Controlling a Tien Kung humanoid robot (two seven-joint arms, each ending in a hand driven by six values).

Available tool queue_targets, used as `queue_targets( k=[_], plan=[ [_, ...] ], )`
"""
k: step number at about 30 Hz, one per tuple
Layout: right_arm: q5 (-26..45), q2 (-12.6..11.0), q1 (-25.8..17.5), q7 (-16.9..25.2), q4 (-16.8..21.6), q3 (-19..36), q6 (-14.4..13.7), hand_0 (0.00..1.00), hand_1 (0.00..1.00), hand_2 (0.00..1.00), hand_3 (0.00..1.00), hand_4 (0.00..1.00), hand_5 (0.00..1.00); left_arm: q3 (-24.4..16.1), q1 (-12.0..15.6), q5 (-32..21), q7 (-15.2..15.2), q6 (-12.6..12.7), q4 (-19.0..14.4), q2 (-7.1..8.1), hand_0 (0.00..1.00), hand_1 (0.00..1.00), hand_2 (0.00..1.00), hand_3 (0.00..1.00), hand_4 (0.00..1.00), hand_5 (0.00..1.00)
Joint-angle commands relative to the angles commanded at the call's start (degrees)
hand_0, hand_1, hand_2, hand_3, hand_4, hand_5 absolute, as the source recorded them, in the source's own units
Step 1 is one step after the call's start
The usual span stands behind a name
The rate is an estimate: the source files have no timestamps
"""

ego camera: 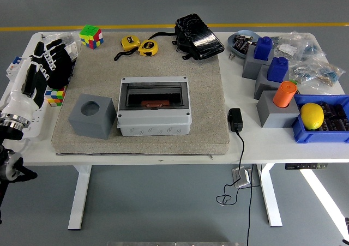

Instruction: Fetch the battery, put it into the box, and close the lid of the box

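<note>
Left hand [48,66]: I see fingers spread, holding nothing, over table's [163,153] left edge.
Box [155,113]: lid shut, on mat [207,93].

You are seeing the left hand [48,66] hanging open over the table's [163,153] left edge, while the grey box [155,113] is sitting on the mat [207,93].

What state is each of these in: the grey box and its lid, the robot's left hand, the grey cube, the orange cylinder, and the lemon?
Grey box: on the mat, its dark lid down.
Left hand: over the table's left edge, fingers extended, holding nothing.
Grey cube: upright, round hole on top, beside the box.
Orange cylinder: standing on a grey block.
Lemon: resting in the blue bin.
</note>
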Motion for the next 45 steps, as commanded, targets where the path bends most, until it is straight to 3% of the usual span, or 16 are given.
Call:
queue_targets(
  k=[45],
  plan=[
    [-0.49, -0.21, 0.08, -0.16, 0.0, -0.11, 0.08, 0.823, 0.806, 0.77, 0.792, 0.998, 0.998, -0.34, -0.01, -0.15, 0.1, 0.04, 0.25, 0.06, 0.899, 0.908, 0.857, 0.828, 0.998, 0.975]
  ],
)
